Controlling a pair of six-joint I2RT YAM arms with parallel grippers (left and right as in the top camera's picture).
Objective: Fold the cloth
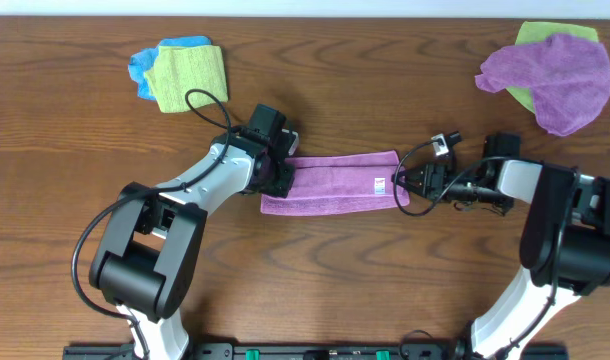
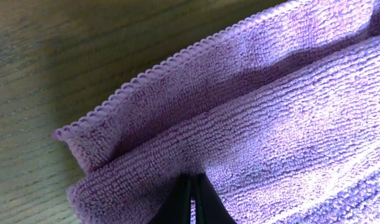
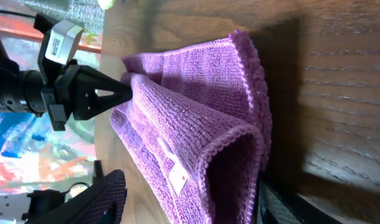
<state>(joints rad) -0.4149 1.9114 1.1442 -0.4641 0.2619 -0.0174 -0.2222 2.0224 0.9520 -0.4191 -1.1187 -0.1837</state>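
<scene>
Two claws bracket the cloth [image 1: 335,185], which lies on the surface [image 1: 65,120] folded into a long, narrow strip. Its long axis runs from the left claw [image 1: 284,184] straight across toward the right claw [image 1: 400,188], with one short end at each. The white tag [image 1: 380,184] sits on the top layer, at the end far from the left claw.

In the left wrist view two layers show, the lower one edged by a scalloped hem [image 2: 146,73]. The upper fold meets the dark fingers [image 2: 205,211], which are pressed together with only a slit between them, pressing down on the cloth. Seen from the right wrist, the left claw's tips narrow to a point on the strip's far end.

The right claw is spread, one finger [image 3: 106,199] on either side of the looped end, not gripping it.

Blue and green cloths [image 1: 180,72] lie well apart from the left claw, further from the arm bases.
</scene>
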